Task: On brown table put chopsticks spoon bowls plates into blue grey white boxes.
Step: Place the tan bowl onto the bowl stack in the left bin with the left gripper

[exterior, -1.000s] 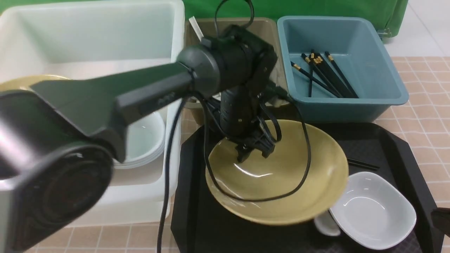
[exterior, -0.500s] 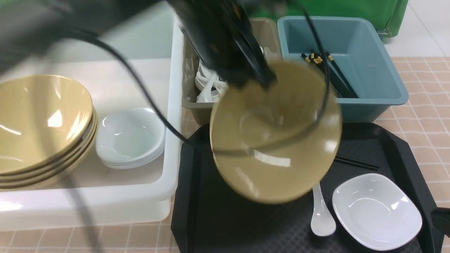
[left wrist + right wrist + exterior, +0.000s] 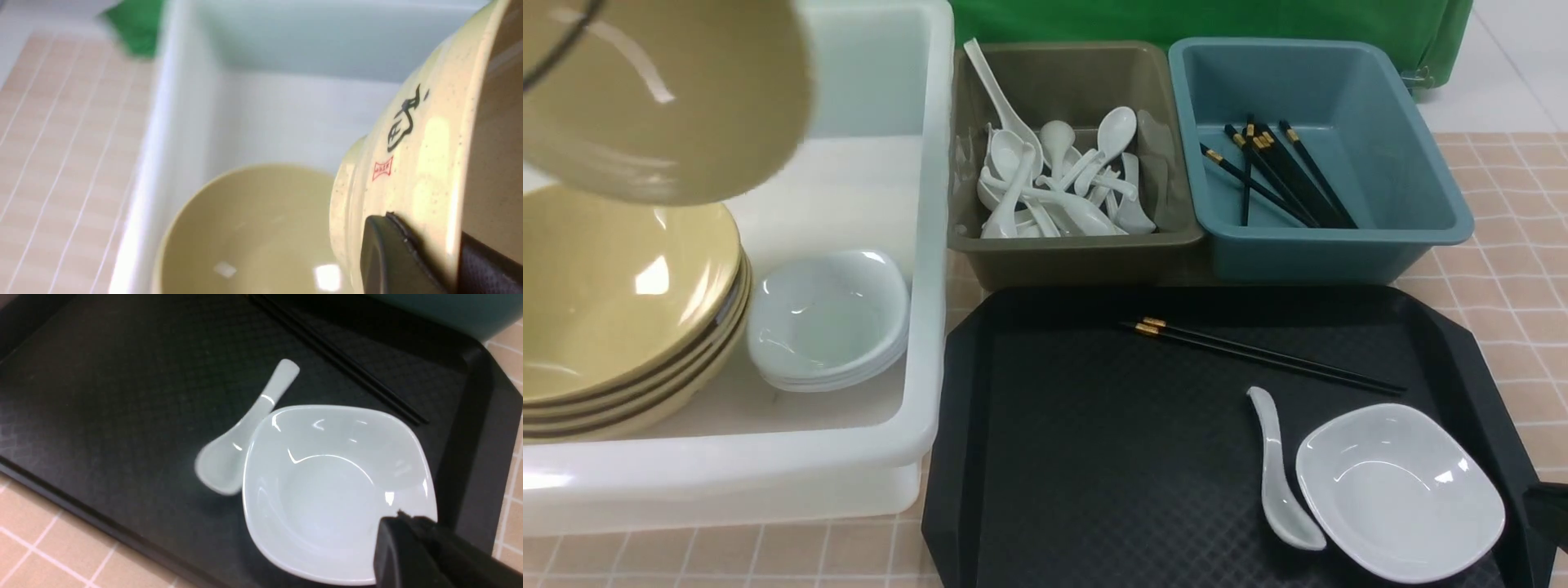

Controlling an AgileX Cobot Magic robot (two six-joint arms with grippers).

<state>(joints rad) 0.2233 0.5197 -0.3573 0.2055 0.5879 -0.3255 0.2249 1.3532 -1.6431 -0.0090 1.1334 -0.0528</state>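
My left gripper (image 3: pixel 429 234) is shut on the rim of a yellow bowl (image 3: pixel 662 98) and holds it tilted, high over the white tub (image 3: pixel 931 245). Below it, a stack of yellow bowls (image 3: pixel 613 310) and a stack of white plates (image 3: pixel 829 318) sit in the tub. On the black tray (image 3: pixel 1054 457) lie a pair of chopsticks (image 3: pixel 1258 353), a white spoon (image 3: pixel 1278 474) and a white plate (image 3: pixel 1401 490). My right gripper (image 3: pixel 402 522) is shut and empty, just above that plate's (image 3: pixel 327 486) rim, at the tray's right edge.
The olive-grey box (image 3: pixel 1078 249) holds several white spoons. The teal-blue box (image 3: pixel 1339 245) holds several chopsticks. Both stand behind the tray on the brown tiled table (image 3: pixel 1519 269). A green cloth hangs at the back.
My left arm has lifted the yellow bowl off the tray and swung it left and up over the white tub. That uncovered the chopsticks and spoon. The right gripper stayed put.
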